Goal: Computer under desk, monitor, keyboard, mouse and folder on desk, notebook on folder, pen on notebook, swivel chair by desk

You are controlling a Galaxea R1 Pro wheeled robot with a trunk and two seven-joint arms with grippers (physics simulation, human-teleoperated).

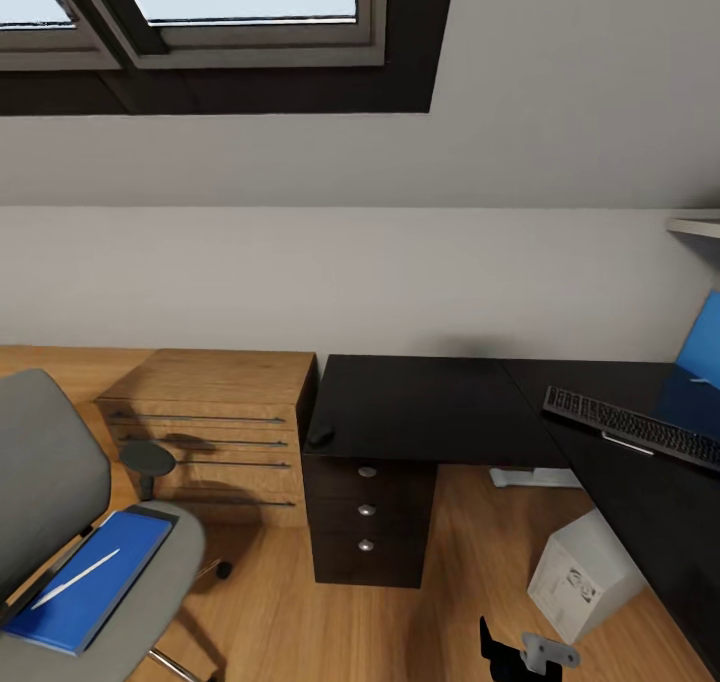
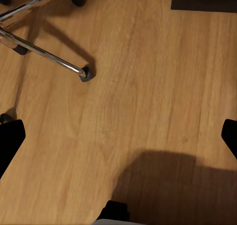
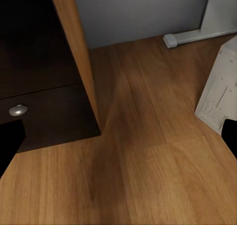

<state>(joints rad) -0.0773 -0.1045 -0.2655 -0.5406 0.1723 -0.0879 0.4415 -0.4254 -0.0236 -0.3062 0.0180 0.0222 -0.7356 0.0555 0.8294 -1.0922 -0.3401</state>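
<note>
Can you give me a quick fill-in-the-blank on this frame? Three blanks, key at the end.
1. The blue folder lies on the seat of the ____.
2. The keyboard rests on top of the black ____.
3. The drawer stack under the desk has ____ round silver knobs.

Missing words: swivel chair; desk; three

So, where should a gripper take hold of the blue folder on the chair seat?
Probably at the folder edge nearest the seat front, coming from above and the front. It lies flat on the swivel chair, so only its thin edge offers a pinch; the white pen lies on top.
</note>
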